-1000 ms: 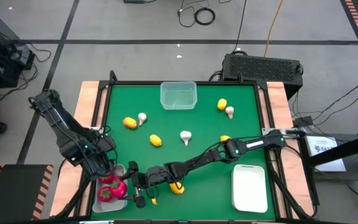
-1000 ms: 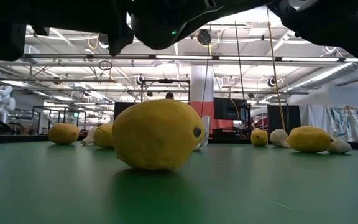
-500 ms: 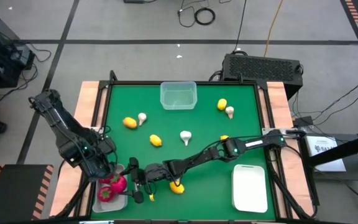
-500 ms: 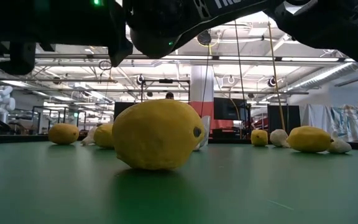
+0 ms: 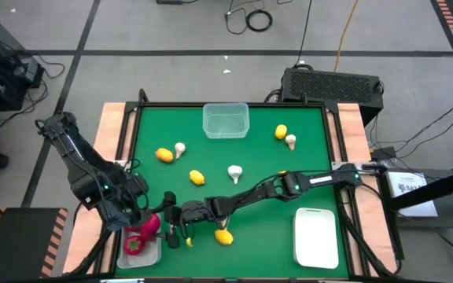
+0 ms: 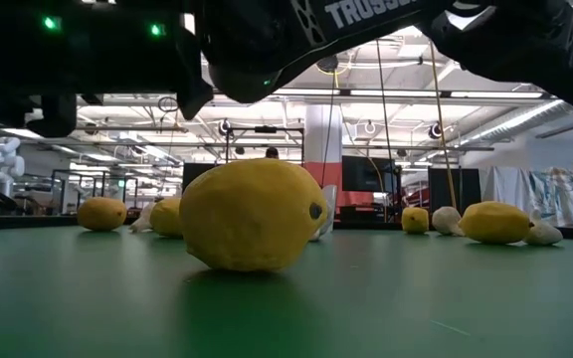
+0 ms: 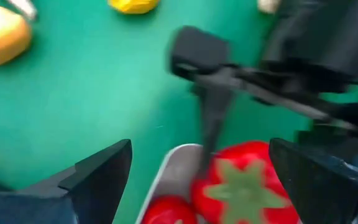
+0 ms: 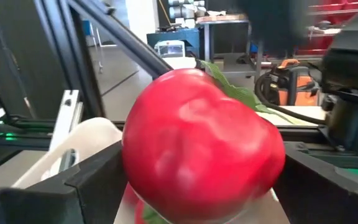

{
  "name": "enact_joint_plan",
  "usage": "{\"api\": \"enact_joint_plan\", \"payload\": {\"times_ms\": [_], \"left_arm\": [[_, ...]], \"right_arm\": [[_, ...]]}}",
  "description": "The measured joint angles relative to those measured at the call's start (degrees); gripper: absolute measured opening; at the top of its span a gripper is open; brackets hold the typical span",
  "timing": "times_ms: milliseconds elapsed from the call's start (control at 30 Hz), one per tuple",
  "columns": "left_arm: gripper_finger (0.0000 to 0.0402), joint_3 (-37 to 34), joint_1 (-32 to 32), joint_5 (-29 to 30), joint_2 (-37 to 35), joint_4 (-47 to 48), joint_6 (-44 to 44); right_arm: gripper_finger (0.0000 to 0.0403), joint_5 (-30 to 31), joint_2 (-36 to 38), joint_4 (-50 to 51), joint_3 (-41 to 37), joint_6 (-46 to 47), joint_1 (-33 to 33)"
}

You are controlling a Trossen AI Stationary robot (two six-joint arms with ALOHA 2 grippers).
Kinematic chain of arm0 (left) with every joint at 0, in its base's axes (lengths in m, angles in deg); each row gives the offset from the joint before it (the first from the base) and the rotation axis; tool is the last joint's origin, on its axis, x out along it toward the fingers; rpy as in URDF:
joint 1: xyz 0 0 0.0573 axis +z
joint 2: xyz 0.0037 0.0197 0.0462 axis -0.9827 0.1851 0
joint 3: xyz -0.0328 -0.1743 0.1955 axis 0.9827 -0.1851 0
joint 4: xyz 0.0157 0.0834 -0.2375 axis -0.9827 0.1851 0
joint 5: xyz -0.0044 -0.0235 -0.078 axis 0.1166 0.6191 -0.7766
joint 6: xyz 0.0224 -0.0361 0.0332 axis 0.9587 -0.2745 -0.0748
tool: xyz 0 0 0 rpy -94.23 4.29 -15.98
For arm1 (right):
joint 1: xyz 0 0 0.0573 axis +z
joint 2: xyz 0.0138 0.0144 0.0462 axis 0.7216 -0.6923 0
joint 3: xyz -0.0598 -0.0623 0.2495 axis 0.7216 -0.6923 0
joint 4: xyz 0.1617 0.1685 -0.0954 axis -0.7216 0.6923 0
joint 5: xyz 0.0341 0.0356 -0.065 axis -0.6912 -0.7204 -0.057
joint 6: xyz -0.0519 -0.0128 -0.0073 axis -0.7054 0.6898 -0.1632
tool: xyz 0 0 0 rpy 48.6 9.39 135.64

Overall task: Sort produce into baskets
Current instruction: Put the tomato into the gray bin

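As things stand: the right claw seems to grip a red piece, one finger on each side of it in the right wrist view.
Where the piece is: over the inner rim of the front-left tub, above a second red one that already lies inside.
Direction: the tub lies straight ahead of the right claw, toward the worktop's left edge; the piece is roundish, with no clear long axis.
Left claw: spread wide and empty, hanging just over the same tub, higher above it than the right one.
Room: it is tight here, since the two claws almost meet and the worktop's front-left corner is close. A lemon lies under the right arm, just behind the claw.
Judgement: the piece needs a little more travel inward before release, otherwise it may roll off the rim.
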Motion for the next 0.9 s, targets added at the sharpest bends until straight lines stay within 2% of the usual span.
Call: {"api": "enact_joint_plan", "payload": {"times_ms": [267, 500, 900], "left_arm": [[0.0384, 0.0, 0.0, 0.1, 1.8, -0.8, 0.4], [0.0384, 0.1, 0.0, -3.2, 7.2, -1.0, 0.5], [0.0384, 0.1, -1.1, -8.7, 7.3, 2.1, 0.6]], "right_arm": [[0.0345, 0.2, 0.0, 0.0, 0.0, 0.5, -1.0], [0.0345, -0.1, 0.0, 0.7, 0.0, 0.6, -0.9], [0.0345, 0.0, 0.0, 3.7, 0.0, 0.1, -0.9]]}}
